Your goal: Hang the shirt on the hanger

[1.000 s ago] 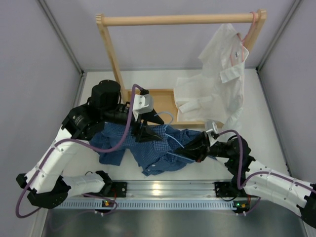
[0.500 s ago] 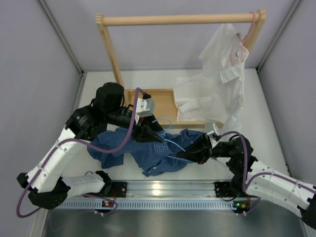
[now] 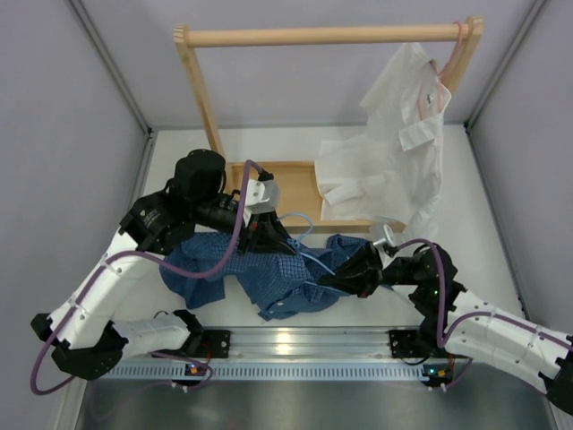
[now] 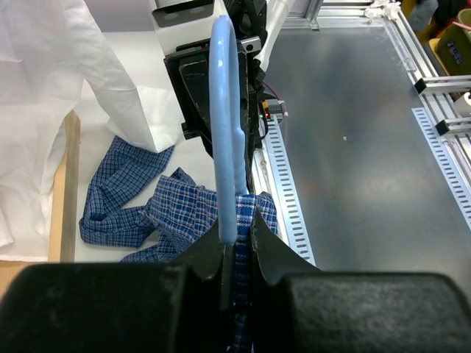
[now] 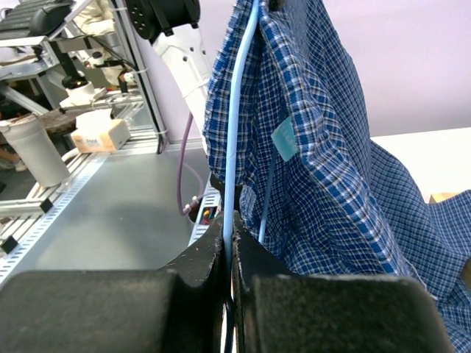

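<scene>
The blue checked shirt (image 3: 269, 279) lies bunched on the table between the two arms, one part drawn up toward the grippers. My left gripper (image 3: 276, 244) (image 4: 236, 217) is shut on a fold of the shirt (image 4: 125, 191), and the light-blue wire hanger (image 4: 223, 110) stands right at its fingertips. My right gripper (image 3: 329, 282) (image 5: 228, 215) is shut on the hanger (image 5: 237, 132) wire, with the shirt (image 5: 331, 184) draped beside and over it. Part of the hanger (image 3: 313, 261) shows between the grippers; the rest is under cloth.
A wooden clothes rack (image 3: 331, 36) stands at the back, its base board (image 3: 291, 179) just behind the grippers. A white shirt (image 3: 394, 152) hangs from a pink hanger (image 3: 452, 54) at the rack's right end. A metal rail (image 3: 295, 345) runs along the near edge.
My left gripper has closed from open onto the shirt at the hanger. The shirt lies much as it did before. The right gripper has hardly moved.
</scene>
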Available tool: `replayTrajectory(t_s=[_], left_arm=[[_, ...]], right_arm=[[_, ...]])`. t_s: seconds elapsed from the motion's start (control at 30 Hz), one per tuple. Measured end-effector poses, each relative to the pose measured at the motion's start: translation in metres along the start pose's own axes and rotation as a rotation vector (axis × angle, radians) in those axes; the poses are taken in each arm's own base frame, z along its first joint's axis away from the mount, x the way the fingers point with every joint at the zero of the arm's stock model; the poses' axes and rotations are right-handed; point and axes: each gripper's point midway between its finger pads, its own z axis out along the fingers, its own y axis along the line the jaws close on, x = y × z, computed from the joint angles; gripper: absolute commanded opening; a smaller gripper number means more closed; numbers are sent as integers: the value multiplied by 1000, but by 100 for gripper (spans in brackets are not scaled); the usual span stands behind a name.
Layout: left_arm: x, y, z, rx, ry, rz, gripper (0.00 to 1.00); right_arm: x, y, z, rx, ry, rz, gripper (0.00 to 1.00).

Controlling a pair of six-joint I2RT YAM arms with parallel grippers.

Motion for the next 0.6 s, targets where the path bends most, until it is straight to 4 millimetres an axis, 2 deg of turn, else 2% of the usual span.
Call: replayTrajectory(t_s=[0.03, 0.13, 0.3, 0.43, 0.53, 0.6], left_arm=[[0, 0, 0, -1, 0, 1, 0], [2, 2, 0, -7, 5, 2, 0], [5, 14, -6, -119, 25, -5, 0], [6, 21, -22, -267, 26, -11, 0], [10, 24, -36, -375, 8, -16, 0], [11, 27, -44, -444, -9, -21, 0]], right_arm=[[0, 0, 0, 3, 1, -1, 19], [-3, -6, 0, 38, -1, -8, 99], [-25, -32, -14, 279, -41, -17, 99], [-36, -60, -52, 589, -105, 86, 98], [-29, -65, -72, 709, -155, 235, 83], [-15, -65, -78, 733, -196, 368, 77]])
